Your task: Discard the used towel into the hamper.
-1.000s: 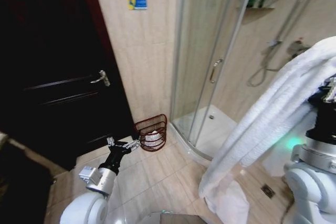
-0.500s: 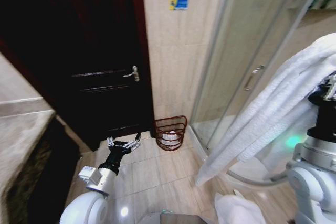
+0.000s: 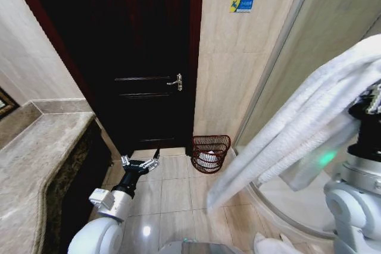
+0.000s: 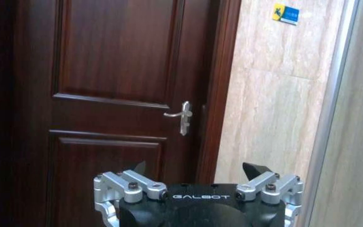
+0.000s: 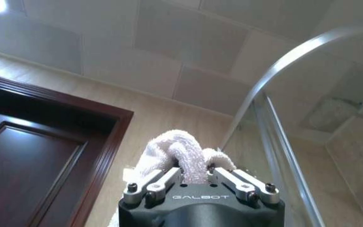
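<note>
The hamper (image 3: 211,152), a dark reddish-brown openwork basket with something white inside, stands on the floor against the tiled wall between the door and the shower glass. The white towel (image 3: 297,126) hangs in a long fold from upper right down toward the floor, right of the hamper and above it. My right gripper (image 5: 192,173) is raised high and shut on a bunch of the towel (image 5: 180,153). My left gripper (image 3: 141,163) is held at about door-handle height, left of the hamper, open and empty; it also appears in the left wrist view (image 4: 196,169), facing the door.
A dark wooden door (image 3: 143,57) with a metal handle (image 3: 176,81) fills the wall ahead. A stone counter (image 3: 36,159) runs along the left. The curved shower glass (image 3: 333,22) stands at right. Bare floor tiles (image 3: 172,197) lie before the hamper.
The camera has turned left: door and hamper have slid rightward to the middle and the counter has come in at left. The towel stays in the right gripper, its tail swinging.
</note>
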Robot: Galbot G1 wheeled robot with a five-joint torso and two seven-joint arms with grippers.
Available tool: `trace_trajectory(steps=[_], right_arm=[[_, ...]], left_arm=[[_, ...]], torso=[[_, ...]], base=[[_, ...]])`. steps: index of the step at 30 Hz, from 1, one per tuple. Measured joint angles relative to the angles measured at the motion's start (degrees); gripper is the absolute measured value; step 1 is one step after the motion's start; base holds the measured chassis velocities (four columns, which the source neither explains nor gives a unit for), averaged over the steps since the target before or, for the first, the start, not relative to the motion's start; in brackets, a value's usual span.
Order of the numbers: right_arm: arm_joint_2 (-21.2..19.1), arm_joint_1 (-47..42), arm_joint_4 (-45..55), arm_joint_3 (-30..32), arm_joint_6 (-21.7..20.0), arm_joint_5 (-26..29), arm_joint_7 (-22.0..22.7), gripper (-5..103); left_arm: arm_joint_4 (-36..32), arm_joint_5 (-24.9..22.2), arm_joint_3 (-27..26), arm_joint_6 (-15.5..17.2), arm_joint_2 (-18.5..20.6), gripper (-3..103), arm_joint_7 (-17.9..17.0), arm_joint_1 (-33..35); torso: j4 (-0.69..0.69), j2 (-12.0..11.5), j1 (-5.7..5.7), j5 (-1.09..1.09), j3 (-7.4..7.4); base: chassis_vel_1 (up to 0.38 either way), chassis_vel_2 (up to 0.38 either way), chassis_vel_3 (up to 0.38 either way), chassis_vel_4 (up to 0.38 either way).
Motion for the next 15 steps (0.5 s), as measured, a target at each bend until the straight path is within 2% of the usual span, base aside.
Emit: trace_trajectory(steps=[9,12,15], right_arm=[[0.20,-0.01,0.00,-0.42,0.11,0.21,0.32,11],[0.23,-0.30,0.01,-0.50,1.11,0.29,0.06,11],[0.27,-0.56,0.03,-0.51,2.12,0.31,-0.41,11]], left_arm=[[0.00,0.00,0.00,0.00,0.01,100,0.00,0.00],[0.00,0.01,-0.03,0.00,0.05,100,-0.01,0.00],[0.00,0.01,-0.03,0.00,0.05,100,-0.01,0.00]], torso=[[0.00,0.00,0.00,-0.01,0.00],[0.01,0.00,0.02,-0.09,0.00],[0.01,0.00,0.00,-0.01,-0.01]], base=[[0.142,0.140,-0.142,-0.145],[0.158,0.168,-0.161,-0.141],[0.078,0.080,-0.043,-0.070]])
